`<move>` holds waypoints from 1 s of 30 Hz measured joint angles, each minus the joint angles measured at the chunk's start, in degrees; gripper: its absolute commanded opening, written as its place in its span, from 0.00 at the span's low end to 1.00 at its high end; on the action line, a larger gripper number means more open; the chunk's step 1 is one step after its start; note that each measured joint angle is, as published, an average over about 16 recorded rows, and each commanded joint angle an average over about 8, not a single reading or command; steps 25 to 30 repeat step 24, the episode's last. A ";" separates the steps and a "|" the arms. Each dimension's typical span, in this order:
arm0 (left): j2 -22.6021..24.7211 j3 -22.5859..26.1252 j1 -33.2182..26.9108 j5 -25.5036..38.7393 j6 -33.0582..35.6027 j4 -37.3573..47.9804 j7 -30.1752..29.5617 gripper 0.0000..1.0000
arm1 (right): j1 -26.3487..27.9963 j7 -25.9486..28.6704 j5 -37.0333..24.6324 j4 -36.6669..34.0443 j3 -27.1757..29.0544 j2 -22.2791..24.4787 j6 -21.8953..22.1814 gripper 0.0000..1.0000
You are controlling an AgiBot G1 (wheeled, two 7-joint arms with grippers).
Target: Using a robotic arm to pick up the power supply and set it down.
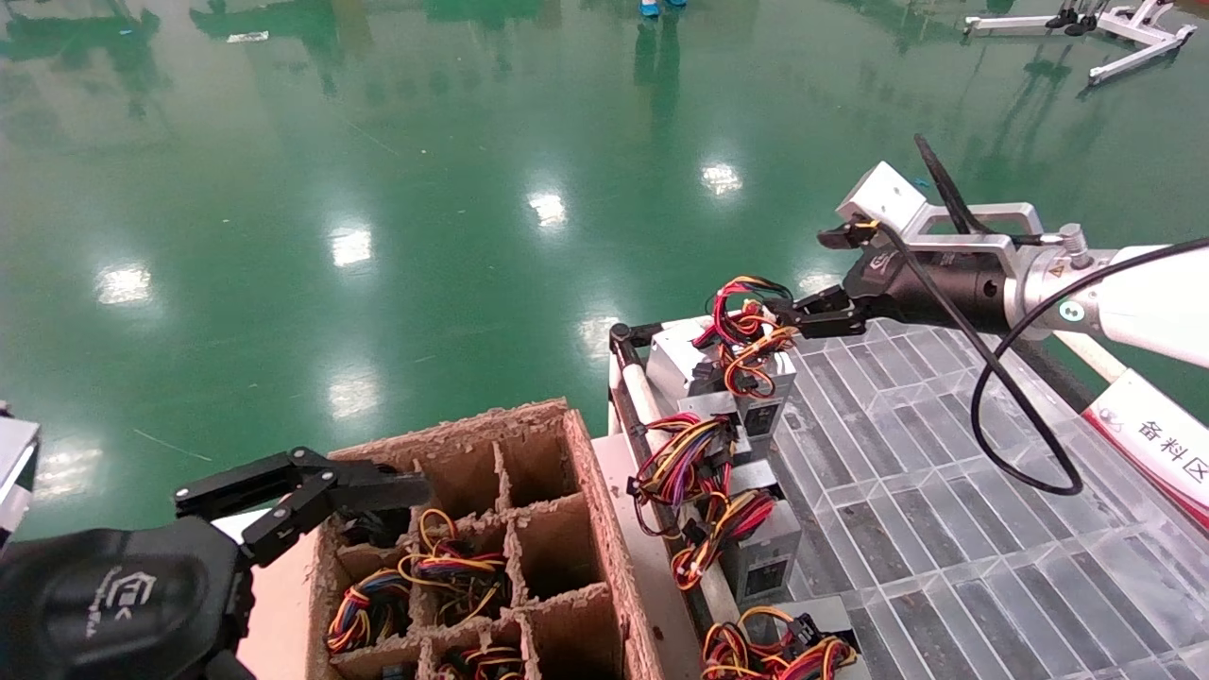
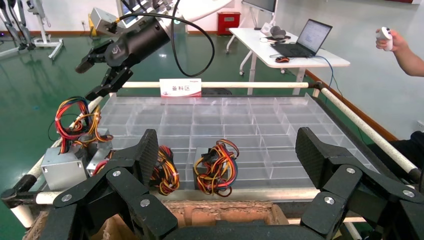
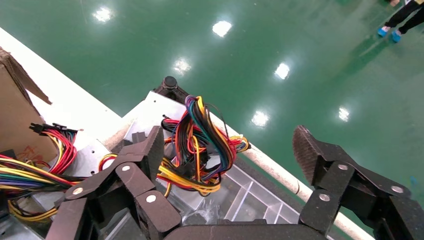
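Your right gripper [image 1: 805, 314] hangs with fingers spread just above the power supply [image 1: 682, 357] at the tray's [image 1: 945, 529] far corner. Your left gripper [image 1: 312, 501] sits wide open over the cardboard box [image 1: 586, 529].

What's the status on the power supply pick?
Right gripper open, hovering at the wire bundle of the far power supply. Left gripper open, over cardboard box. Nothing blocking.

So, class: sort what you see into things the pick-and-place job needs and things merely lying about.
Belongs to the job:
- right gripper, open
- power supply by the rack's far corner

Lying about:
- cardboard box
- other supplies
- laptop
- left gripper, open, parked
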 measured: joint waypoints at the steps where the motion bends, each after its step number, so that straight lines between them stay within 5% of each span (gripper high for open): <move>1: 0.00 0.00 0.00 0.00 0.00 0.00 0.00 1.00 | -0.36 0.39 0.03 0.66 0.37 0.27 -0.28 1.00; 17: 0.00 0.01 -0.01 -0.01 0.00 0.02 0.01 1.00 | -12.77 9.70 2.12 22.62 11.23 8.78 -5.58 1.00; 30: 0.00 0.02 -0.01 -0.01 0.00 0.02 0.01 1.00 | -15.84 11.94 2.66 28.06 13.88 10.88 -6.81 1.00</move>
